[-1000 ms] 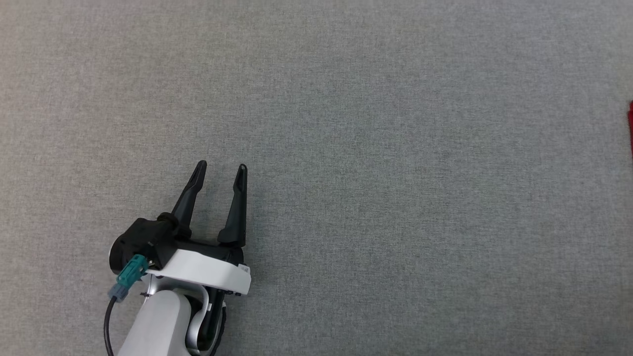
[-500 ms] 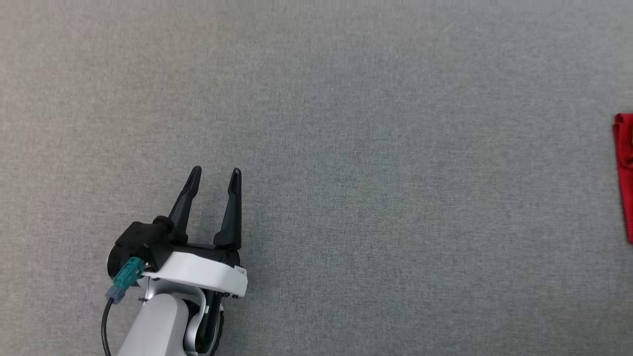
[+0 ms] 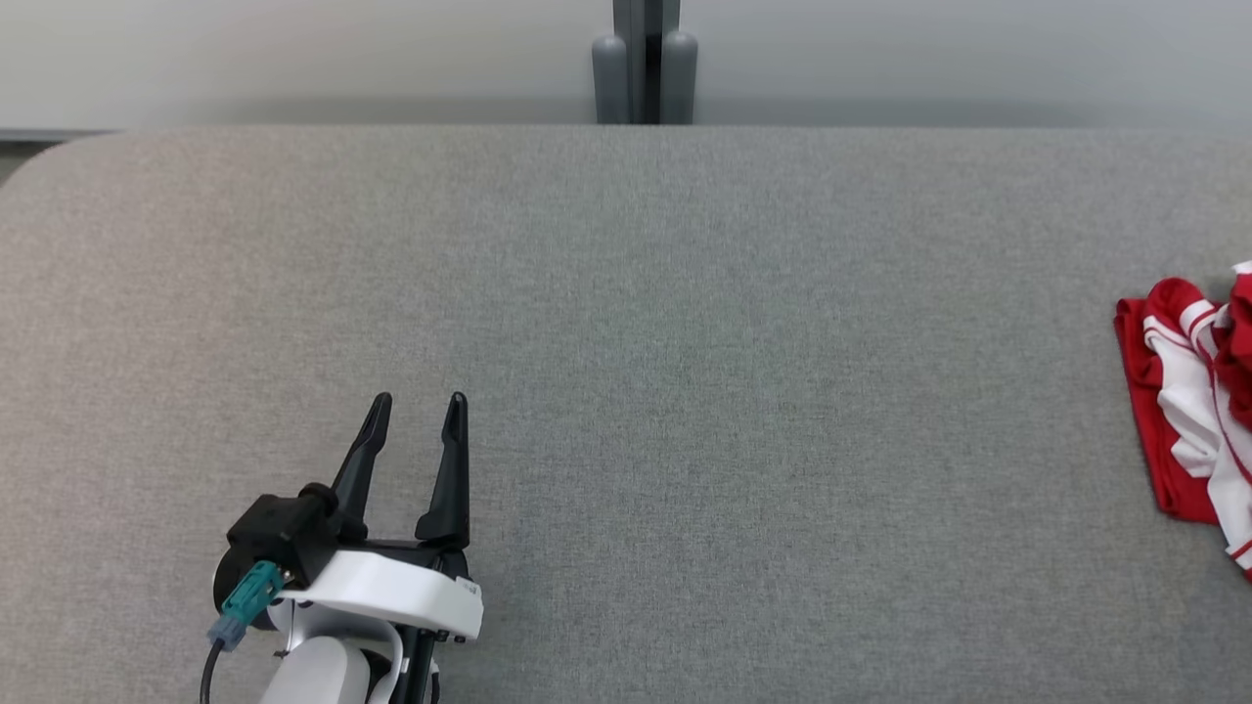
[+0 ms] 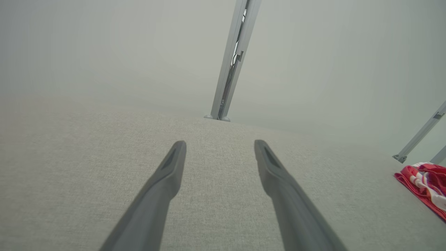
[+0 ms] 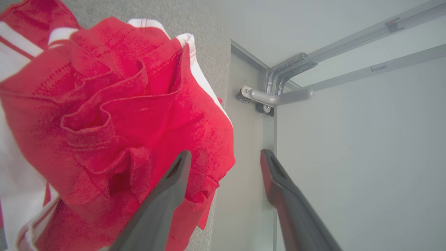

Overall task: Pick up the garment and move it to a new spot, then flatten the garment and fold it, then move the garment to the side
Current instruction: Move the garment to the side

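Now the crumpled red-and-white cloth garment (image 3: 1188,391) lies at the right edge of the grey fabric table (image 3: 685,293), beside the spread right gripper (image 5: 225,155); the left gripper (image 3: 419,403), also spread, hovers well apart. A grey metal post (image 3: 643,59) stands behind.

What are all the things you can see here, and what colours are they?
garment: one, red and white, bunched up at the table's right edge
table: one, grey fabric, under the garment
post: one, grey, upright behind the table's far edge
rails: two, grey, past the table's corner in the right wrist view
left end effector: one, black fingers, open, over the table's near left
right end effector: one, dark fingers, open, beside the garment
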You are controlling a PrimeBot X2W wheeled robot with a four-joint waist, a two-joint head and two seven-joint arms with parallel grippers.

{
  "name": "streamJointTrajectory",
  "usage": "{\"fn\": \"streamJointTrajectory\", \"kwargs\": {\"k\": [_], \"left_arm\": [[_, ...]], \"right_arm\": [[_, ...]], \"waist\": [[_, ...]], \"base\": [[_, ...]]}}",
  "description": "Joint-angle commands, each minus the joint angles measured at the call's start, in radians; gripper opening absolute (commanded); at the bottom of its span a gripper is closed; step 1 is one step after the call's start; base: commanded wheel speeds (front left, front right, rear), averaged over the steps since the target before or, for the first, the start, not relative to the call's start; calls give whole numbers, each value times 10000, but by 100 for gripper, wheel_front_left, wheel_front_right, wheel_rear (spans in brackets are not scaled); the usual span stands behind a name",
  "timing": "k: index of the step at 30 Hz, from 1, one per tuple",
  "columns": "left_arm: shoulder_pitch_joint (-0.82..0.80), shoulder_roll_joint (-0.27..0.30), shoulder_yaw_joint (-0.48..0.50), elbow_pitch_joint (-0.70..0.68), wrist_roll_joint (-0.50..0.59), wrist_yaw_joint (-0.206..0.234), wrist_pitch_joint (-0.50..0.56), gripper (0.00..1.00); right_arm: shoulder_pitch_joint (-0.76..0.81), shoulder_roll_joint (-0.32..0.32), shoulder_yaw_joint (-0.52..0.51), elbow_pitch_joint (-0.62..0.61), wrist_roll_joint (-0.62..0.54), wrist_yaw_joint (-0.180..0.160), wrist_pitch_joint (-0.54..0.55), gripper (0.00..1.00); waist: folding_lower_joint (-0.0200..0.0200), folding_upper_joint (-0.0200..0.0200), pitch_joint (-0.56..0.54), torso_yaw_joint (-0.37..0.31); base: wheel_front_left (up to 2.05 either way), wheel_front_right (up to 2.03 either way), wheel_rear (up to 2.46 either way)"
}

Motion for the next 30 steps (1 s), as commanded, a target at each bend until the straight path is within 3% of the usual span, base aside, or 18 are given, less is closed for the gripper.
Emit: {"fn": "streamJointTrajectory", "kwargs": {"k": [1,5,12,16,19,23,26,30], "left_arm": [[137,40,84,-21,-82,63,-29,100],[383,41,251,-94,-37,98,-29,100],[745,38,643,-240,-115,73,-29,100],[924,41,868,-341,-34,-9,-29,100],[1012,35,967,-427,92,-49,-29,100],[1104,43,1151,-541,181,-60,-29,100],[1246,35,1252,-652,245,22,-29,100],[1420,34,1266,-905,483,74,-29,100]], "right_arm": [[-151,-26,46,-105,-133,-1,-179,100],[-367,139,-80,-540,-239,-1,-1007,100],[92,686,-811,-1940,594,-1,-3157,100],[586,1210,-1615,-2818,1281,0,-4714,100],[1004,1467,-2365,-3445,1174,-1,-5096,100],[2275,2052,-5446,-5400,92,-1,-5113,100],[4179,3384,-8146,-7201,-1487,2,-5099,100],[6572,5183,-9946,-9505,-3505,-1,-5102,100]], "waist": [[0,-1,-402,10],[0,-1,-833,-23],[0,-1,-1411,-176],[0,-1,-1676,-287],[0,-1,-1805,-352],[0,-1,-1890,-420],[0,-1,-1941,-503],[0,-1,-1978,-555]], "base": [[0,0,0],[0,0,0],[0,0,0],[0,0,0],[0,0,0],[0,0,0],[0,0,0],[0,0,0]]}}
